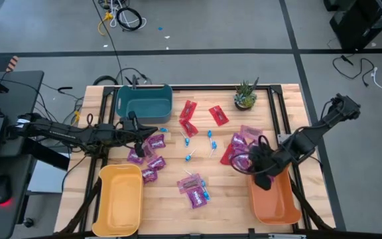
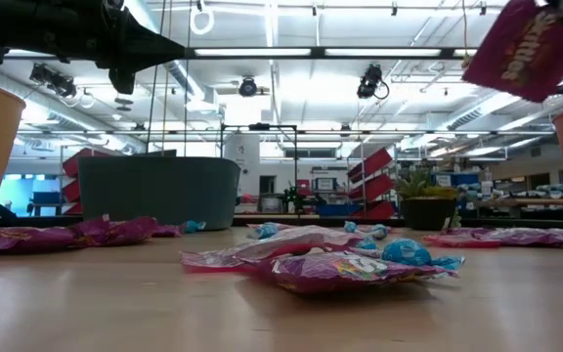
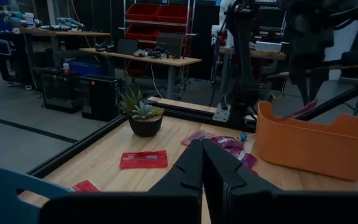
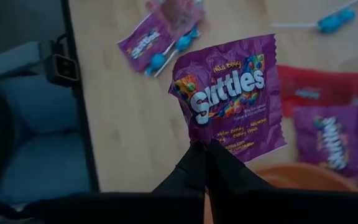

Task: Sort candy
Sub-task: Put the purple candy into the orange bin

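- The right gripper has its fingers pinched tight on a purple packet, holding it up in the air at the right of the high view, over the far edge of the orange bin.
- The left gripper is squeezed shut with nothing in it, at the left, by the teal bin.
- More candy lies spread on the middle of the table.

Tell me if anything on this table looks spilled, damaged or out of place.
Nothing looks damaged. The candy lies loose across the table, waiting to be sorted. The right claw holds one purple packet by its edge above the orange bin.
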